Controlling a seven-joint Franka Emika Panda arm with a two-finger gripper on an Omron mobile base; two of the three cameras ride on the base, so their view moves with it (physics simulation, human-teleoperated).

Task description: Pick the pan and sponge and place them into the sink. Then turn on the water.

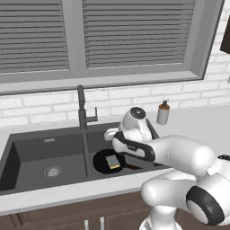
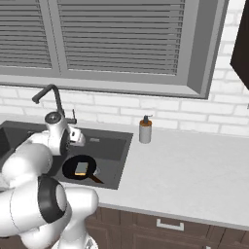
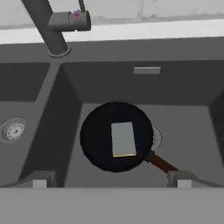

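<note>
The claw (image 3: 111, 183) hung above the right basin of the sink (image 3: 52, 109), its jaws spread wide with nothing between them. Directly below and just ahead of the fingertips (image 3: 38, 181) lay the pan (image 3: 98, 148), flat on the basin floor and partly covering the round drain there, its brown handle running back toward the claw's right finger. The sponge (image 3: 123, 139) rested inside the pan, near its middle, light grey face up with a yellow edge showing on the side nearest the claw. Both things therefore already sat in the sink, so the placing part of the task looked finished and the step in hand was the water. The faucet (image 3: 47, 34) stood beyond the claw and off to its left, rising from the ledge behind the divider between the two basins, with its small lever (image 3: 70, 20) jutting from the side of the post, a red and blue mark on it. The next move would seem to call for lifting clear of the basin, carrying the claw forward and leftward to that lever, and then pushing or swinging it, taking care not to knock the post itself.
</note>
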